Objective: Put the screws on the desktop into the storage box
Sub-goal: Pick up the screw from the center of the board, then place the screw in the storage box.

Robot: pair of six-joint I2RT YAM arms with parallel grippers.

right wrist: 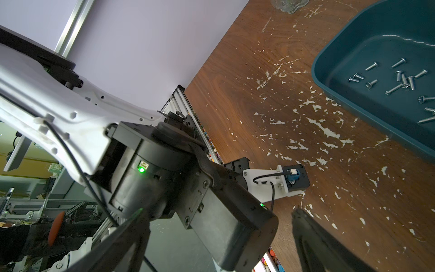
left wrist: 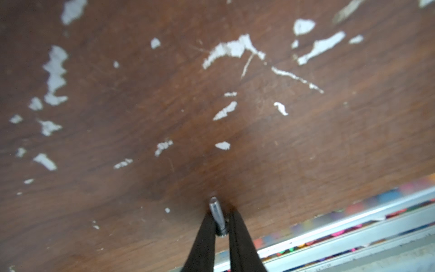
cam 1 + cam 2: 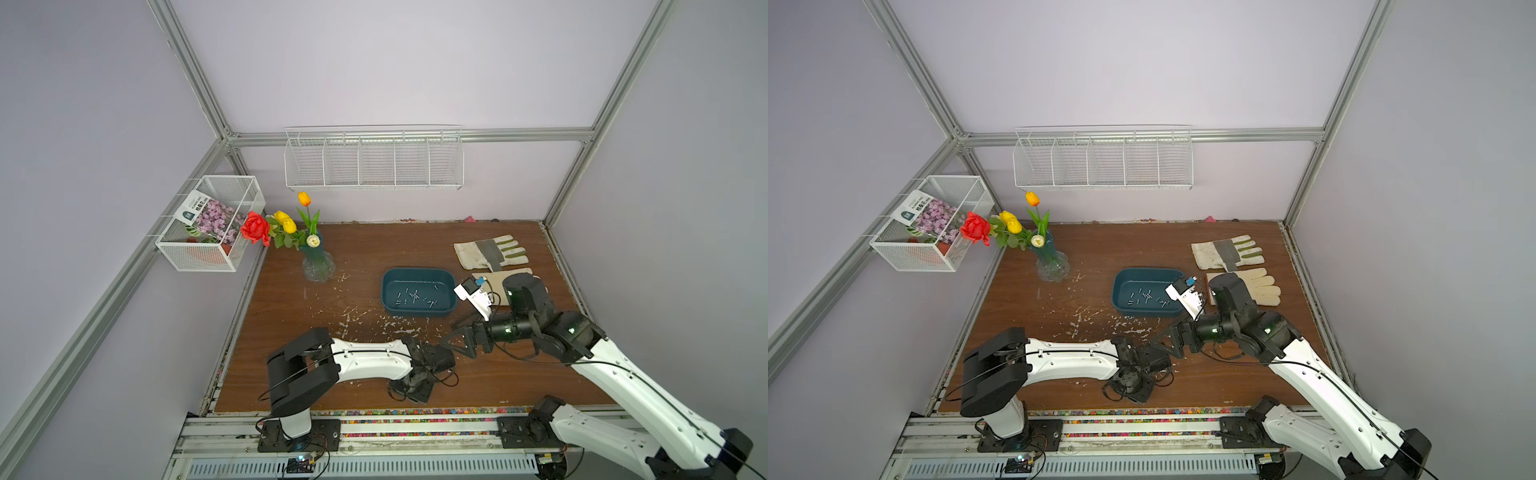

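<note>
"So why does the left gripper [image 2: 220, 213] sit so low, well apart from the storage box [image 3: 417, 271] on its robot-facing side?"

"Because that's where its screw [image 2: 215, 207] is. The two black fingers [image 2: 204, 235] are pinching that one screw by the shank, right down at the desktop [image 3: 353, 257]. Whether the screw has cleared the wood, I can't tell. I'd judge the grasp is the step in hand, with the carry to the box not yet done."

"And the right gripper [image 3: 451, 337]?"

"It hangs just off the box's near corner, over the left arm's wrist, with its fingers spread wide and nothing between them. It's probably waiting there, out of the carrying path."

"What does the pinched screw look like?"

"Tiny, silver-grey, with a threaded shank. The wider head is tucked low between the fingers and the blunt tip pokes out past them. It's slim enough to pivot or slip in so narrow a pinch, I'd say. The white flecks [image 2: 225, 110] around it are flat chips in the finish, not metal."

"And the others?"

"A loose scatter of screws in the box [image 3: 415, 296] lies on its floor, some crossing one another."
</note>
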